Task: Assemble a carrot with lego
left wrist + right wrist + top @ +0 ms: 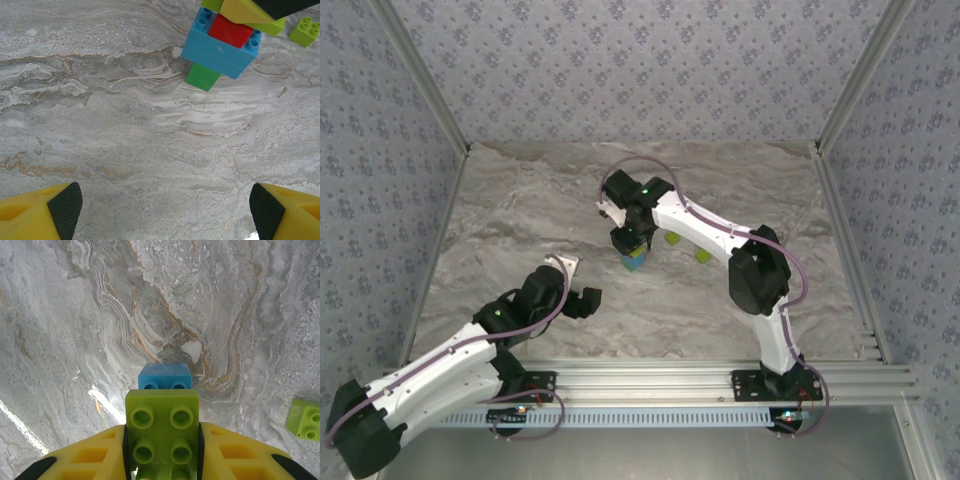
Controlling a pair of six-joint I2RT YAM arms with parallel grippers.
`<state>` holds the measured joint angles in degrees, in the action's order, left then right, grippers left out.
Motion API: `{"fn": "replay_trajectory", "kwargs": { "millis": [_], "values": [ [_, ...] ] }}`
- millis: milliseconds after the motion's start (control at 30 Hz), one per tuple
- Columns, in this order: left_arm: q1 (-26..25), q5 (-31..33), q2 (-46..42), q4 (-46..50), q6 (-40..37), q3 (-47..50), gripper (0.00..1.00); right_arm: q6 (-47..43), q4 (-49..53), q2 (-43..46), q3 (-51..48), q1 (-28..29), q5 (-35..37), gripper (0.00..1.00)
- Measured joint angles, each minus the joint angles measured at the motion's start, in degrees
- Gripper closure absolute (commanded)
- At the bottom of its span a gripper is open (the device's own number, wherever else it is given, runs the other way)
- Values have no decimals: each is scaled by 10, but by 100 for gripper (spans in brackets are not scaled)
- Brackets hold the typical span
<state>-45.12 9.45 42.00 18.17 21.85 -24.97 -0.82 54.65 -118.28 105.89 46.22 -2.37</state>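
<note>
**Carrot nearly built, two bricks to go.** The carrot (635, 260) stands near the centre of the marbled tabletop (520, 200). It looks largely assembled: a green brick (202, 76) at its end, then a wide blue brick (220, 50), a red brick (230, 30) and lime-green pieces above. The right claw (633, 243) is clamped on the lime-green top brick (161, 430). The right wrist view shows that brick pinched between the yellow fingers (90, 460), with blue studs just beyond it. Whether it is pressed fully home cannot be told.

The left claw (165, 210) hangs at lower left of the stack and well apart from it, jaws wide and nothing between them.

What is left, by the look of it, is two pieces. One loose lime-green brick (672, 238) lies just right of the stack, and a second loose brick (704, 256) lies a little further right, both flat on the tabletop.

Both lie close beside the right arm's white forearm (695, 225), which crowds any approach from that side. The marble between the left claw and the stack is bare in the left wrist view. Patterned walls (620, 70) close in the scene.
</note>
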Motion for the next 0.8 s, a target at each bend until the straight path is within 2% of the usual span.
{"fn": "replay_trajectory", "kwargs": {
  "millis": [500,800],
  "values": [
    [0,0,0,0,0,0,11,4,-28,9,-23,1,0,65],
    [0,0,0,0,0,0,11,4,-65,33,-69,1,0,66]
  ]
}}
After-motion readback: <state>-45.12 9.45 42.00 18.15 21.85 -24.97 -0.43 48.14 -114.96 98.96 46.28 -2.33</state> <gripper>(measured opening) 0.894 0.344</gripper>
